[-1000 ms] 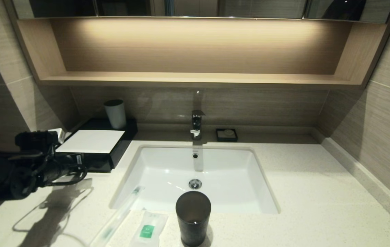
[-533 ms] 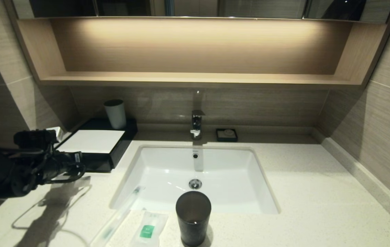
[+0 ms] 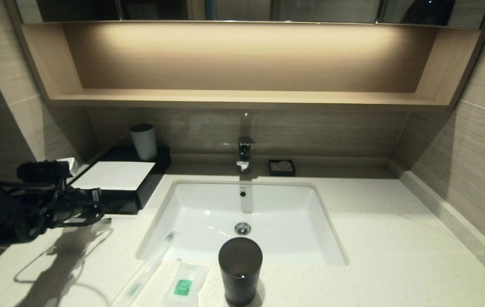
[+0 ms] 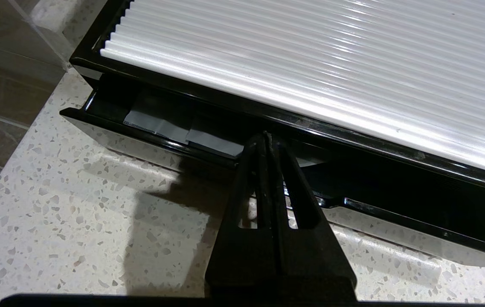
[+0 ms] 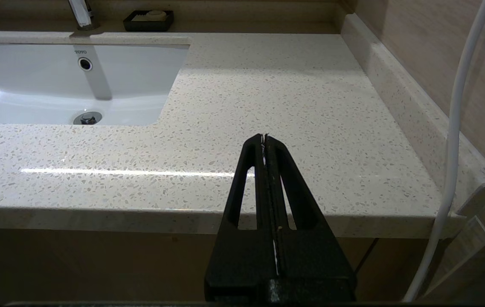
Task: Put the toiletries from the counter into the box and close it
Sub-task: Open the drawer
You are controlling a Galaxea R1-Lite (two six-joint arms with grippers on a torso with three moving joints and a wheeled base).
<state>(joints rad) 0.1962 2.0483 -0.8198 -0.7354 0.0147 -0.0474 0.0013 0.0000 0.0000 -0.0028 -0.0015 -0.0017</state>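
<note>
- The box (image 3: 119,181) sits at the back left of the table (image 3: 396,238), beside the sink (image 3: 242,217); I see its ribbed white top panel (image 4: 332,68) and, below it, the drawer (image 4: 174,136) pulled out a little, showing a dark gap with grey strips inside.
- My left tool (image 4: 266,136) has its fingers pressed together, empty, with the tips at the edge of the drawer front; whether they touch it I cannot tell. In the head view it reaches in from the left, just beside the box (image 3: 93,209).
- The toothbrush (image 3: 148,266) in clear wrap lies slanted at the front of the table, its upper end over the sink's rim.
- The white sachet (image 3: 184,283) with the green label lies just beside it, next to a dark tumbler (image 3: 240,270).
- A white cup (image 3: 143,140) stands on the back of the box; a tap (image 3: 245,154) and a soap dish (image 3: 282,167) are behind the sink.
- My right tool (image 5: 265,138) is parked off the front right edge of the table, fingers together, holding nothing.
</note>
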